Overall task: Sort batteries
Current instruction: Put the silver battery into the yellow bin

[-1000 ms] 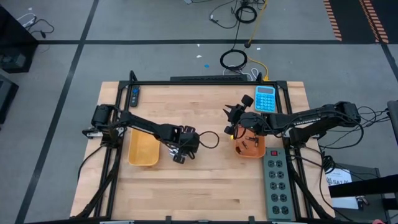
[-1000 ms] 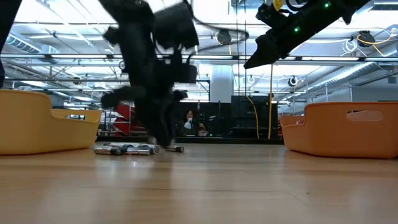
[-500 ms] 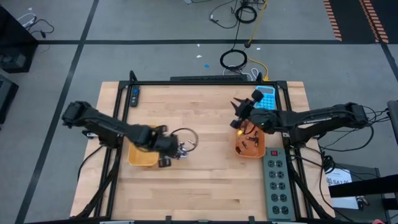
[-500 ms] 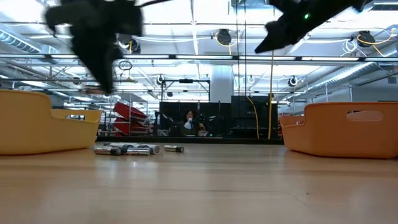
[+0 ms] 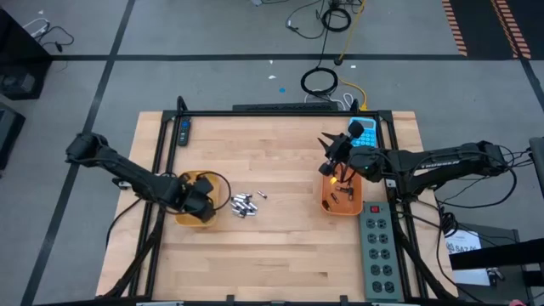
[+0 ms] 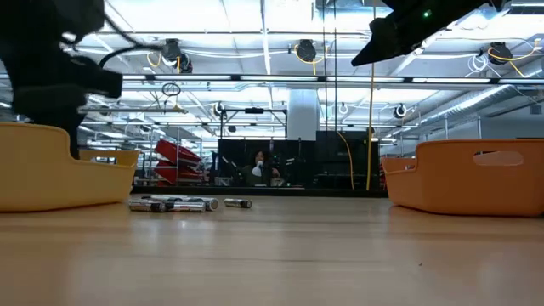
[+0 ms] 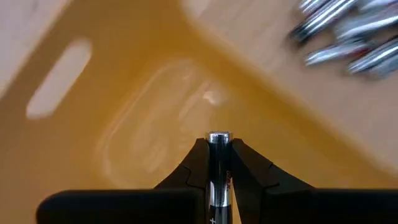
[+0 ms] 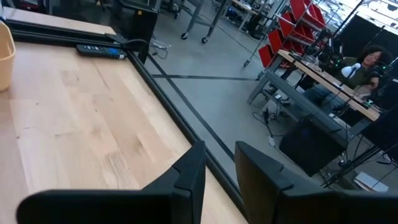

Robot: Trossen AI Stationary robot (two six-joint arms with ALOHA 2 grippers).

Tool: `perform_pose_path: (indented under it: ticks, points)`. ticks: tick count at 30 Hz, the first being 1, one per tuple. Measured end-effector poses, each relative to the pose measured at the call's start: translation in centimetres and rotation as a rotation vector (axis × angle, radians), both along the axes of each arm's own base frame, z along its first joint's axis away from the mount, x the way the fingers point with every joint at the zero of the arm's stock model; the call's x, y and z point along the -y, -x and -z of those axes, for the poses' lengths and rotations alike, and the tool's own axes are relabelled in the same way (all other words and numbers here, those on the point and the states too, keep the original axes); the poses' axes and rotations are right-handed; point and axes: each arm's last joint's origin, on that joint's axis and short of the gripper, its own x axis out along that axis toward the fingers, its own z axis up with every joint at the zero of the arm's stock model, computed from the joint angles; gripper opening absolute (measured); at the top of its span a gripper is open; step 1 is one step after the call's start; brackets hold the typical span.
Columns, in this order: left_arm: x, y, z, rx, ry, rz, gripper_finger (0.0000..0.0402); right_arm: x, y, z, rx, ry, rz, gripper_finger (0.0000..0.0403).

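Overhead, tabletop-level, perhaps close wrist views

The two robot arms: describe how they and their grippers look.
Both arms are dark, slender and jointed, with black cables looping alongside. The left gripper has two black wedge-shaped fingers tapering to narrow tips. The right gripper has the same wedge-shaped black fingers. Pale lettering shows along the right arm.

- blue calculator [image 5: 363, 133] at table's far edge
- grey power strip [image 5: 379, 252], right side
- black remote [image 5: 184, 131], far left
- seated person [image 8: 365, 62] beyond table
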Motion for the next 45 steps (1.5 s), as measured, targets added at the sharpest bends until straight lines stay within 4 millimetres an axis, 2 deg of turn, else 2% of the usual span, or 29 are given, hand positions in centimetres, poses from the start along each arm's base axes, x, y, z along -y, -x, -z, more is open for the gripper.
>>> perform_pose_path:
  ticks: [3, 9, 13, 16, 22, 25, 31, 36, 45]
  points:
    - [-0.3, 0.3, 0.8, -0.013, 0.012, -0.017, 0.0051, 0.0, 0.0, 0.0, -0.002, 0.0, 0.0, 0.008]
    - [-0.8, 0.3, 1.2, -0.024, 0.021, -0.034, 0.0129, 0.0, 0.0, 0.0, -0.002, -0.001, 0.0, 0.008]
    - [-0.8, -0.1, 0.6, -0.018, 0.02, -0.005, 0.0158, 0.0, 0.0, 0.1, -0.004, -0.002, 0.001, 0.008]
    - [-0.6, -0.6, -0.7, -0.018, 0.006, 0.031, 0.0163, 0.0, 0.0, 0.1, -0.005, -0.004, 0.001, 0.008]
    - [-0.3, -2.5, -5.7, 0.077, -0.103, 0.137, 0.0165, 0.0, 0.0, 0.1, -0.005, -0.005, 0.001, 0.008]
    - [-0.4, -4.0, -6.6, 0.112, -0.141, 0.199, 0.0164, -0.1, -0.1, 0.1, 0.002, -0.023, -0.031, 0.008]
    - [-1.6, -7.1, -4.1, 0.026, -0.096, 0.316, 0.0143, -0.2, -0.3, 0.4, 0.001, -0.054, -0.061, 0.008]
    - [-2.4, -9.2, -2.6, 0.035, -0.068, 0.401, 0.0127, -0.2, -0.2, 0.6, -0.012, -0.063, -0.053, 0.0079]
    - [-4.7, -13.0, -2.5, 0.07, -0.075, 0.524, 0.0125, -0.2, -0.3, 0.4, 0.007, -0.058, -0.056, 0.008]
